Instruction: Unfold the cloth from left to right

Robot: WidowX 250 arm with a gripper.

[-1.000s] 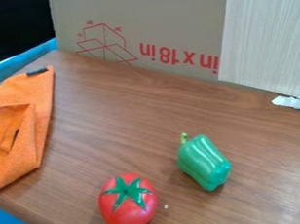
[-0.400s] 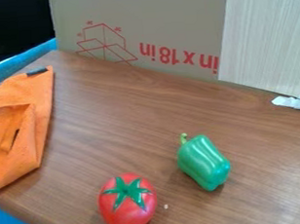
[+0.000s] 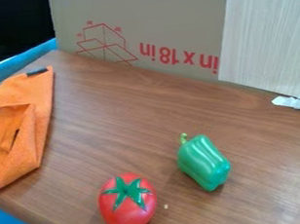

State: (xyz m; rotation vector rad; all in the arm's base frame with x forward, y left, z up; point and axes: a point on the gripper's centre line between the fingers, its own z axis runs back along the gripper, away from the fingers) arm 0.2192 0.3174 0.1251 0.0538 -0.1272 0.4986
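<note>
Mostly, the job looks like it has yet to be done. The orange cloth (image 3: 42,100) lies on the brown table (image 3: 124,128) at 9 o'clock, and part of it goes past the edge of the view. It has folds in it, with at least 1 layer on top of another, and a dark tab (image 3: 37,71) on its 1 o'clock corner. It is not spread flat, so I think all or most of the unfolding is left. The top layer would need to go over toward 3 o'clock and then lie flat. I cannot tell if the claw is wide, narrow or holding something. The red tomato (image 3: 126,211) sits between 6 and 7 o'clock, and the green pepper (image 3: 204,163) is at 5 o'clock, both apart from the cloth.
</note>
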